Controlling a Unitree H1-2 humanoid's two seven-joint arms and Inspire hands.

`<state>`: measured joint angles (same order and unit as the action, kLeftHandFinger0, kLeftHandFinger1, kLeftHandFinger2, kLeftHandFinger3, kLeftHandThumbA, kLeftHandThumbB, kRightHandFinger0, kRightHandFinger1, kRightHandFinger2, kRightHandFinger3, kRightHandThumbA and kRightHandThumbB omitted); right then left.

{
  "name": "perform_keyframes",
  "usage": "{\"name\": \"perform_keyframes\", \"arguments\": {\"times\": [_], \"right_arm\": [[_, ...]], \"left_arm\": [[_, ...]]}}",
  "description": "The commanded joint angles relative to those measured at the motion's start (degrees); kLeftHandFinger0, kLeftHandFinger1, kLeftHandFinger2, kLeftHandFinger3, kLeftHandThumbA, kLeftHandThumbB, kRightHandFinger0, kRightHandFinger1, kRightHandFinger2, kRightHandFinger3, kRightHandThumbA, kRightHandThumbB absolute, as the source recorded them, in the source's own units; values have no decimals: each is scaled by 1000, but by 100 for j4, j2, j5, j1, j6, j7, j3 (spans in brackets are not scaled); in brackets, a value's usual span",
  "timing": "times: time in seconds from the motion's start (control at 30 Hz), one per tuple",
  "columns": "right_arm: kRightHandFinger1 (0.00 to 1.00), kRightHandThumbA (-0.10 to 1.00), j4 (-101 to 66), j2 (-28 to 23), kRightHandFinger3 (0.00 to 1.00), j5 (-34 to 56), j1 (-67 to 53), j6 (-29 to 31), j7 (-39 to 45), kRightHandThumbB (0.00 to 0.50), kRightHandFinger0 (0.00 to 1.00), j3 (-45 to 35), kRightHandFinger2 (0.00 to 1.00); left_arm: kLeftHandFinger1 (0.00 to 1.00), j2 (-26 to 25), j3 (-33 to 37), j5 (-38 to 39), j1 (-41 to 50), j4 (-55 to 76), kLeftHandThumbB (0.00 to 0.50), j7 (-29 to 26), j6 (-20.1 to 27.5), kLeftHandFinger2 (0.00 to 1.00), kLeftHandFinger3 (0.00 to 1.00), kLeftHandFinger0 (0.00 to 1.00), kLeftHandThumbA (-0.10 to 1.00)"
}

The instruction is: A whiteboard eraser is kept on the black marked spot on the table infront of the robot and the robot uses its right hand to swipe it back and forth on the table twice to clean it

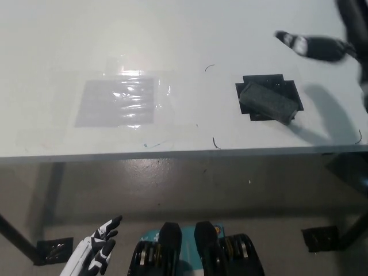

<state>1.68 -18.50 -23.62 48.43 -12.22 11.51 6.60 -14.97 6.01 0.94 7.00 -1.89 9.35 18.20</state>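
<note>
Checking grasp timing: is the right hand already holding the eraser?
No. The black right hand hovers above the table, up and right of the eraser, which lies untouched on the black marked spot.

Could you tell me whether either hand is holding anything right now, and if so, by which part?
Nothing is held. The right hand hangs above the table, apart from the eraser; the left hand rests low, empty.

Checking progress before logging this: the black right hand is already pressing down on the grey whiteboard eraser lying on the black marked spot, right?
Not quite. The head view shows the black right hand raised above the white table, beyond the grey whiteboard eraser, not touching it. The eraser does lie on the black marked spot.
</note>
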Motion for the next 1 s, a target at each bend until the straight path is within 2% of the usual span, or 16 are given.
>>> {"name": "perform_keyframes", "arguments": {"times": [0.0,0.03,0.13,0.17,0.33,0.37,0.47,0.53,0.63,0.67,0.7,0.8,0.97], "right_arm": [[1000,968,2674,-58,1000,-1397,2162,-1471,978,368,1000,1004,1000],[1000,999,3127,-50,1000,-1266,2298,-1437,982,367,1000,1294,1000],[1000,992,3739,116,1000,-1057,2411,-1467,959,387,1000,1244,1000],[1000,1000,4015,187,1000,-963,2472,-1471,994,349,1000,1249,1000],[1000,1000,4997,397,1000,-844,2725,-1443,1059,335,1000,1581,1000],[1000,1000,5122,428,1000,-816,2748,-1453,1077,345,1000,1616,1000],[1000,1000,5565,499,1000,-786,2783,-1378,1187,324,1000,1777,1000],[1000,1000,5848,525,1000,-688,2790,-1353,1134,355,1000,1784,1000],[1000,1000,6338,573,1000,-574,2904,-1296,1205,328,1000,1819,1000],[1000,1000,6448,573,1000,-549,2927,-1220,1294,273,1000,1838,1000],[1000,1000,6675,576,1000,-509,2975,-1017,1397,258,1000,1883,1000],[1000,1000,6886,581,1000,-585,2951,-886,1259,310,1000,2011,1000],[1000,1000,7117,629,1000,-466,2964,-928,1243,332,1000,1968,1000]], "left_arm": [[1000,-115,-168,50,-144,-2,423,50,343,1000,1000,1000,906],[1000,-116,-165,64,-139,-10,421,59,345,1000,1000,1000,904],[1000,-120,-160,10,-145,-38,423,45,396,1000,1000,1000,910],[1000,-121,-157,-24,-146,-43,425,33,396,1000,1000,1000,916],[1000,-129,-171,-36,-136,-23,432,21,336,1000,1000,1000,916],[1000,-128,-172,-25,-130,-23,432,25,337,1000,1000,1000,915],[1000,-121,-173,-30,-103,-2,437,20,309,1000,1000,1000,908],[1000,-124,-177,-50,-97,-2,439,16,299,1000,1000,1000,909],[1000,-120,-198,-52,-99,-15,432,20,333,1000,1000,1000,901],[1000,-124,-199,-53,-100,-16,431,28,334,1000,1000,1000,900],[1000,-130,-208,-59,-104,-15,432,46,324,1000,1000,1000,899],[1000,-141,-225,-79,-131,-41,433,69,357,1000,1000,1000,897],[1000,-130,-227,-143,-125,-60,429,66,320,1000,1000,1000,893]]}}
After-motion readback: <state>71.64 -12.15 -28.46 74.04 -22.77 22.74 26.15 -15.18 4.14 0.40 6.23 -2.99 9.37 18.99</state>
